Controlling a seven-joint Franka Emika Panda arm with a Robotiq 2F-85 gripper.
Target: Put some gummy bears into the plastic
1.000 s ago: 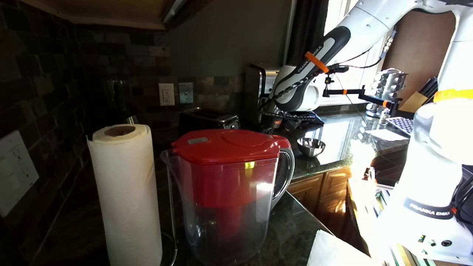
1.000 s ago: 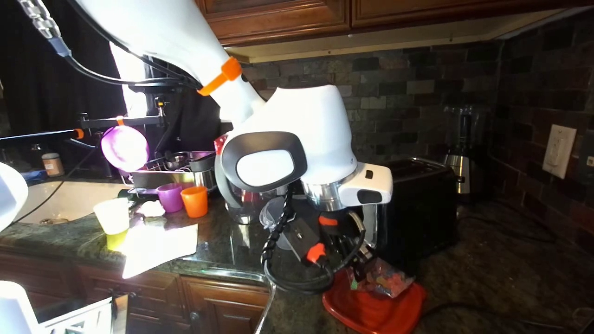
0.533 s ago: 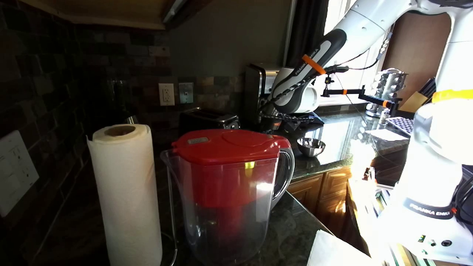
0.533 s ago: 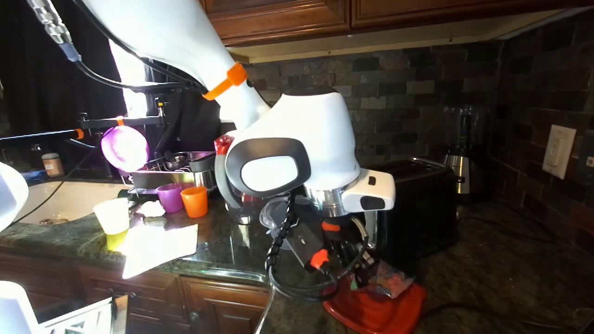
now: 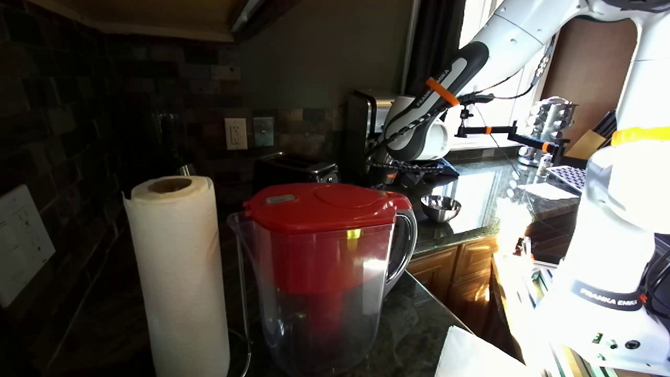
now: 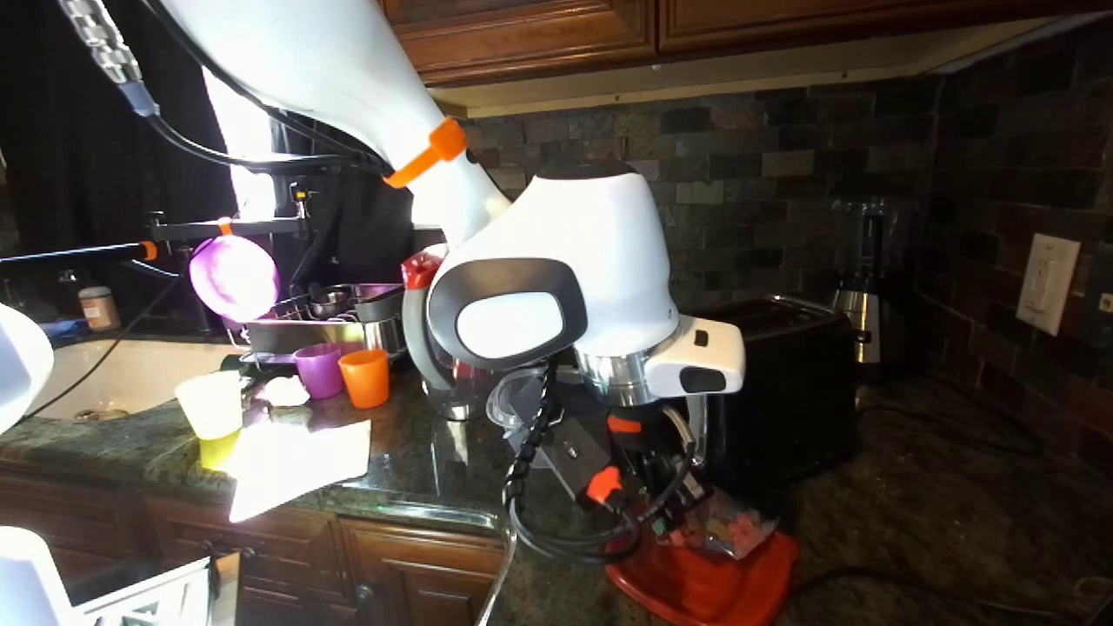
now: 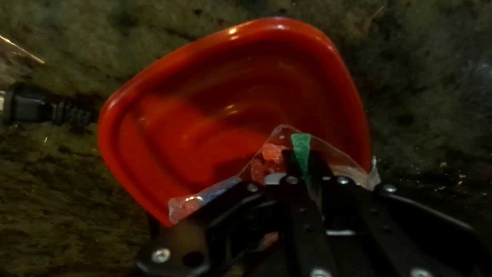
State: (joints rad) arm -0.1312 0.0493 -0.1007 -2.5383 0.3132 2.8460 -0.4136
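Black and standing nearly together, the fingers of the gripper (image 7: 302, 157) have a green gummy (image 7: 301, 144) between their tips in the wrist view; it looks pinched, though whether the clear bag (image 6: 729, 529) is caught along with it I cannot tell. That bag, with red gummies (image 7: 272, 152) inside, lies under the gripper across one side of the red dish (image 7: 173, 130), corners reaching the rim. The dish is probably the plastic the task means.

The gummy should handle as light, soft and rubbery, giving a little when squeezed and unlikely to break, perhaps tacky. Its thick body is the place to hold, with a mild squeeze; the bag seems thin, crinkly and slippery, and could cling and come up too. A slow, straight lift would suit.

No writing can be read on the bag. Just beside the dish is a black plug (image 7: 30, 105). Above, in an exterior view, the forearm (image 5: 473, 60) carries FRANKA EMIKA, crossed by an orange strap (image 5: 442, 92). Farther off, a pitcher (image 5: 324, 272) has a small plate (image 5: 280, 199) on its red lid (image 5: 319, 212), any lettering too small to tell. Farthest, FRANKA EMIKA reads again on the dark band (image 5: 607, 296) around the robot's base (image 5: 612, 330).
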